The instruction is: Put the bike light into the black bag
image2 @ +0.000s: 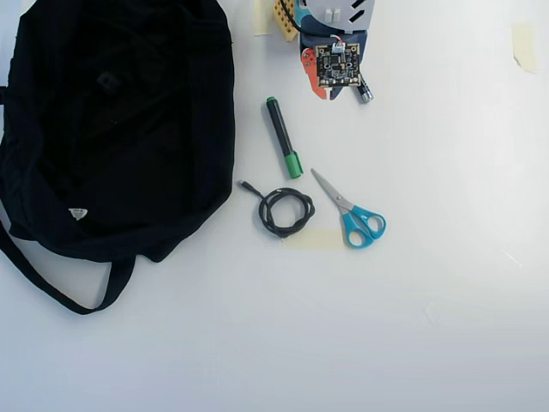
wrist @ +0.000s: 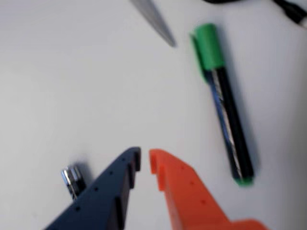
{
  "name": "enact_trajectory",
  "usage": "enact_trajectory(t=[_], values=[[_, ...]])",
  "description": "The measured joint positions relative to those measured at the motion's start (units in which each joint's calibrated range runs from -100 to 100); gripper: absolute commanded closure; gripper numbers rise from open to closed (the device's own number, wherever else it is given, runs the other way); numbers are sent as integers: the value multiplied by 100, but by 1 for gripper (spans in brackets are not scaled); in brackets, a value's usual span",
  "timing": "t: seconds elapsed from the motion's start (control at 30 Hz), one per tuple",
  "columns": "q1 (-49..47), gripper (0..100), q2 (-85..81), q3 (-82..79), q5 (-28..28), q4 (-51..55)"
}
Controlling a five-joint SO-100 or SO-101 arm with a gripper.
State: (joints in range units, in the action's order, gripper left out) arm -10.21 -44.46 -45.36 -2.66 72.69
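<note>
The black bag (image2: 120,129) lies at the left in the overhead view, its strap trailing to the lower left. No blocky bike light with a reddish face shows in either view. My gripper (wrist: 145,160) has a dark blue and an orange finger. The jaws stand almost together with only a thin gap and hold nothing. It hovers over bare table at the top middle of the overhead view (image2: 330,90), well right of the bag. A small black-and-silver cylinder (wrist: 72,179) lies just beside the blue finger and also shows in the overhead view (image2: 364,93).
A green-capped black marker (wrist: 225,105) lies right of the gripper and shows in the overhead view (image2: 282,137). Below it are a coiled black cord (image2: 287,212) and blue-handled scissors (image2: 352,213); a scissor blade tip (wrist: 156,21) shows in the wrist view.
</note>
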Motion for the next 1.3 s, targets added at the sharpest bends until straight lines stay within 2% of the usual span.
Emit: enact_trajectory(t=[0.23,0.6,0.83,1.3], values=[[81,97,-1669,-2767,10,-1176],[331,98,-4292,-5189,15,-1305],[360,98,-5264,-5291,10,-378],[323,98,-5380,-5283,15,-301]])
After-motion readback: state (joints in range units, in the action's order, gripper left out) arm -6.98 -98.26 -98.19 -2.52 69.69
